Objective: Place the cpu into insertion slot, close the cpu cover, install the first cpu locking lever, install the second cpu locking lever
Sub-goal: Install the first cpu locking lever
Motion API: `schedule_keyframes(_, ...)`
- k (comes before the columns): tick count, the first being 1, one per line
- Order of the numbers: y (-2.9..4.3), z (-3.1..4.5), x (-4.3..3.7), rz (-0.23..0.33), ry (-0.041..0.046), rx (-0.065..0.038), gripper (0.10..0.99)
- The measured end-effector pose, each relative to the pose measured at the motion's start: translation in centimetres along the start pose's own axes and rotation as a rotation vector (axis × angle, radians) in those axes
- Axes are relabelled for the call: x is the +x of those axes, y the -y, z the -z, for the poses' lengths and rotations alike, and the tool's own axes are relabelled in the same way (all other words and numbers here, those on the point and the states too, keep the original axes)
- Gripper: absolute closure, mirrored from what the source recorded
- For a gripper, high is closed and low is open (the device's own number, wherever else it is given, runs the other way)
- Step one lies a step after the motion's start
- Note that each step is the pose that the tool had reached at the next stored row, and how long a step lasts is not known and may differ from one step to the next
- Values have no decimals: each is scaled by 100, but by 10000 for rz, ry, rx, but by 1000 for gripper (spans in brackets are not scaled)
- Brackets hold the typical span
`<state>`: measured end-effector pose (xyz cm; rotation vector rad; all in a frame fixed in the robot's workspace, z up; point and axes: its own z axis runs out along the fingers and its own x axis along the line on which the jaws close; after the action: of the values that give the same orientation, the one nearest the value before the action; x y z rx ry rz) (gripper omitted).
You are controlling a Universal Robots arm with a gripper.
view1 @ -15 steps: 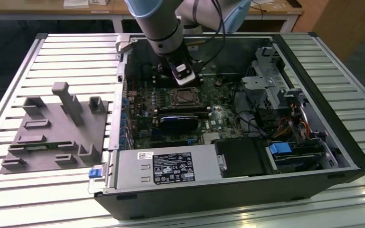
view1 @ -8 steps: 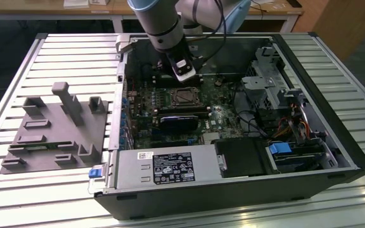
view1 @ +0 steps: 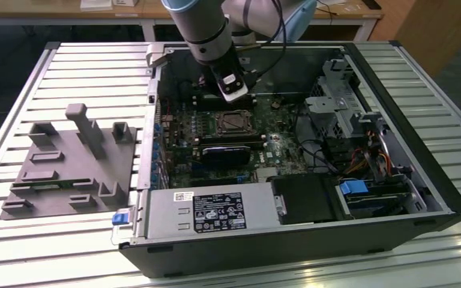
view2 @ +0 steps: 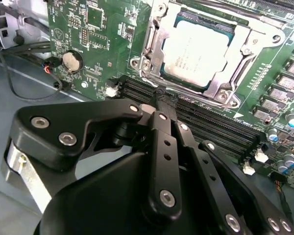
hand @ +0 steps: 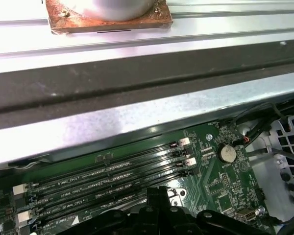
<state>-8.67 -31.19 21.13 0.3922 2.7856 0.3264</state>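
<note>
The cpu (view2: 193, 48), a pale silver square, lies in the insertion slot (view1: 232, 122) on the green motherboard. The cpu cover (view2: 224, 84), a thin silver frame, lies flat around the chip, with the chip's top showing through its window. A thin metal lever (view2: 148, 35) runs along one side of the frame. My gripper (view2: 163, 98) hangs over the black memory slots (view2: 210, 125) just beside the socket, its fingers pressed together with nothing between them. In the exterior view the gripper (view1: 236, 99) is just behind the socket.
The open computer case (view1: 422, 198) lies on a slatted table. It holds a grey power supply (view1: 206, 211) at the front and a drive cage with cables (view1: 350, 114) on the exterior view's right. A grey fixture plate (view1: 70, 165) sits outside on the exterior view's left. A coin battery (view2: 72, 60) sits on the board.
</note>
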Motion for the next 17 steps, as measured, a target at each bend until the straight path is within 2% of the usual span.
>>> schedule_keyframes(1,-1,-2,-4,-22,-115,38,984)
schedule_keyframes(6,-14,-27,-59,-175,-949,337,984)
schedule_keyframes(8,-20,-35,-83,-215,-1229,489,984)
schedule_keyframes(9,-23,-39,-95,-222,-1341,582,984)
schedule_keyframes(11,-28,-45,-110,-207,-1489,826,984)
schedule_keyframes(12,-31,-48,-112,-193,-1533,949,984)
schedule_keyframes(13,-33,-49,-112,-182,-1542,1021,984)
schedule_keyframes(17,-32,-49,-112,-178,-1540,1025,984)
